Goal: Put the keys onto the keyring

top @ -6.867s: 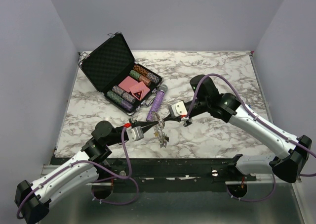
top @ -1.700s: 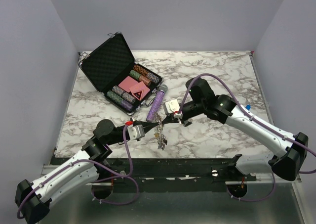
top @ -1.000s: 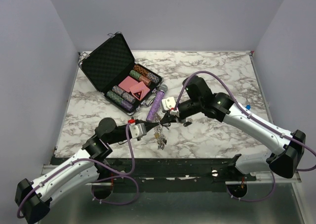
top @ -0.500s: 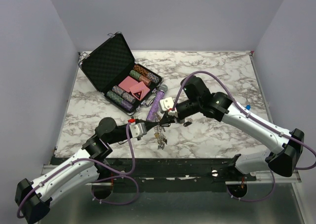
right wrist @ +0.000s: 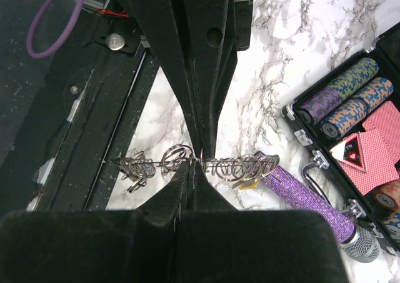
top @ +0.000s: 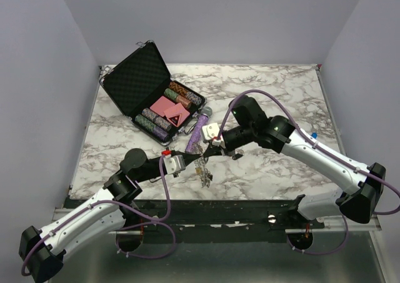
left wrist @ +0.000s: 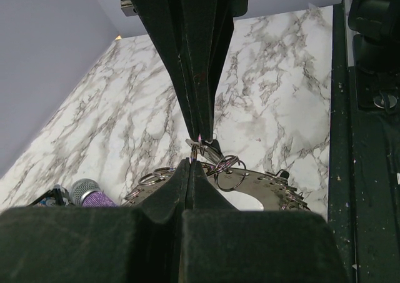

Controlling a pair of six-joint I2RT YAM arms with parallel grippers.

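The keyring [left wrist: 262,189] is a flat silver ring strung with small split rings. It hangs between both grippers in the top view [top: 201,168] and shows edge-on in the right wrist view [right wrist: 250,166]. My left gripper [left wrist: 190,163] is shut on its rim; it also shows in the top view [top: 192,157]. My right gripper [right wrist: 199,165] is shut on a small split ring [left wrist: 209,148], tip to tip with the left gripper at the ring. In the top view the right gripper [top: 206,152] comes in from the right. A yellow-capped key [right wrist: 247,183] hangs below the ring.
A purple glittery tube [top: 198,131] lies just behind the grippers. An open black case [top: 134,77] with poker chips and pink cards stands at the back left. A small black object [top: 236,156] lies on the marble table [top: 275,89] under the right arm.
My right gripper has turned a little, and its tip still meets the left gripper at the keyring. In the last half second almost nothing moved.
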